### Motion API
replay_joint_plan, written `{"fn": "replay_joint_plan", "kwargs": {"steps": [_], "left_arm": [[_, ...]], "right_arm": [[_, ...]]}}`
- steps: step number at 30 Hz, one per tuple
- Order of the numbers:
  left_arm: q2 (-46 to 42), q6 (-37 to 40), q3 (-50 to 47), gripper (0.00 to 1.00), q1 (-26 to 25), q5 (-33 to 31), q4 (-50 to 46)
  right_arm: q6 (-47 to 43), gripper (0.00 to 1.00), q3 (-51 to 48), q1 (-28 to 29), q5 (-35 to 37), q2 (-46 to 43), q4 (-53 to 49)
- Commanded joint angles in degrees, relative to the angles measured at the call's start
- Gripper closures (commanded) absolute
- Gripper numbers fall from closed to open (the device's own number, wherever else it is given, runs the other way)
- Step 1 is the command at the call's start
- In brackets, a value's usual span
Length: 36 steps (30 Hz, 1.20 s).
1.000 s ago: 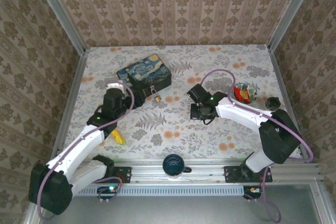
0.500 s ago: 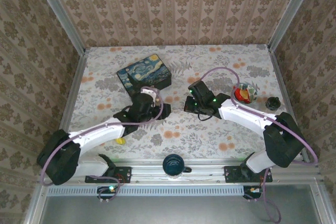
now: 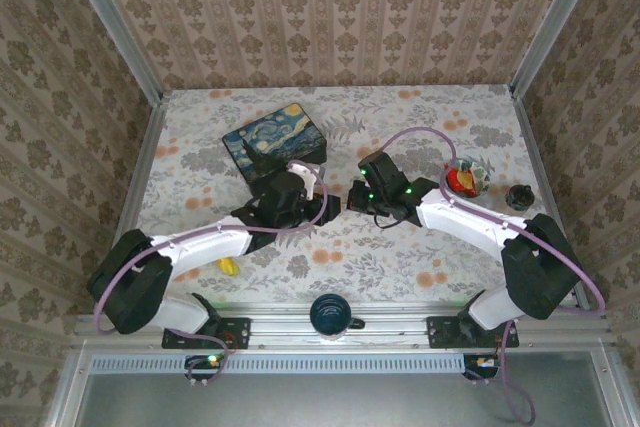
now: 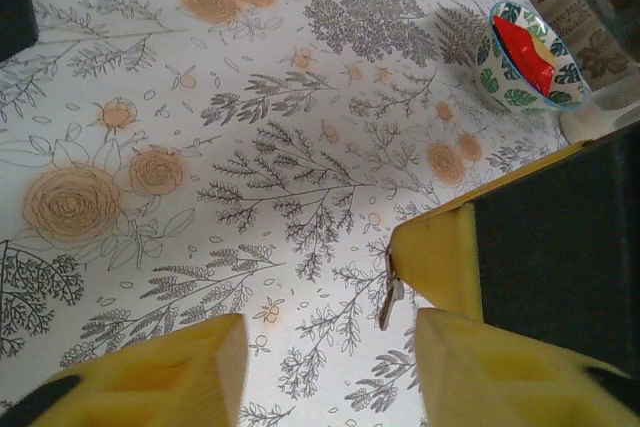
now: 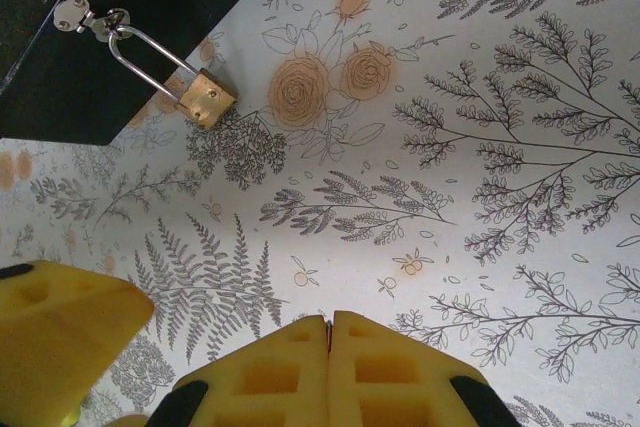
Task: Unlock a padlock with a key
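The small brass padlock [image 5: 206,97] hangs by its thin shackle from the latch [image 5: 90,17] of the dark painted box [image 3: 275,141], resting on the table in the right wrist view. My right gripper [image 5: 328,323] is shut on the key [image 4: 387,294], whose thin silvery blade sticks out from its yellow fingertip [image 4: 438,255]. My left gripper [image 4: 330,347] is open with nothing between its fingers. The key hangs just beyond its tips, close to its right finger [image 4: 500,367]. From above, the two grippers meet tip to tip [image 3: 340,204] in front of the box.
A patterned bowl [image 3: 466,177] with something red inside sits at the right, a small dark object [image 3: 518,195] beside it. A dark mug [image 3: 335,315] stands at the near edge. A yellow banana [image 3: 228,266] lies under the left arm.
My left arm has swung right from beside the box to meet the right gripper, and its jaws have narrowed. The right gripper has shifted slightly left, still shut.
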Motion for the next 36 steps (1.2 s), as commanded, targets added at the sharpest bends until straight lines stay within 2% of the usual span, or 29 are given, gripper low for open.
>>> {"fn": "replay_joint_plan", "kwargs": {"steps": [1, 22, 25, 30, 36], "left_arm": [[1.3, -0.1, 1.5, 0.59, 0.2, 1.9, 1.5], [5.9, -3.8, 1.2, 0.68, 2.1, 7.2, 8.1], [6.6, -4.1, 1.6, 0.74, 2.2, 7.8, 8.8], [7.7, -4.5, 2.2, 0.98, 2.4, 8.6, 9.0], [6.7, -3.7, 1.5, 1.0, 3.3, 9.8, 9.0]], "right_arm": [[1.1, 1.0, -0.1, -0.3, -1.3, -0.6, 0.8], [1.7, 1.0, -0.4, -0.5, -3.3, -0.2, 2.1], [1.8, 1.0, -0.4, -0.5, -3.9, 0.0, 2.4], [1.5, 1.0, -0.7, -0.5, -4.0, -0.1, 2.5], [0.4, 1.0, -2.1, -0.8, -3.8, -1.7, 3.7]]}}
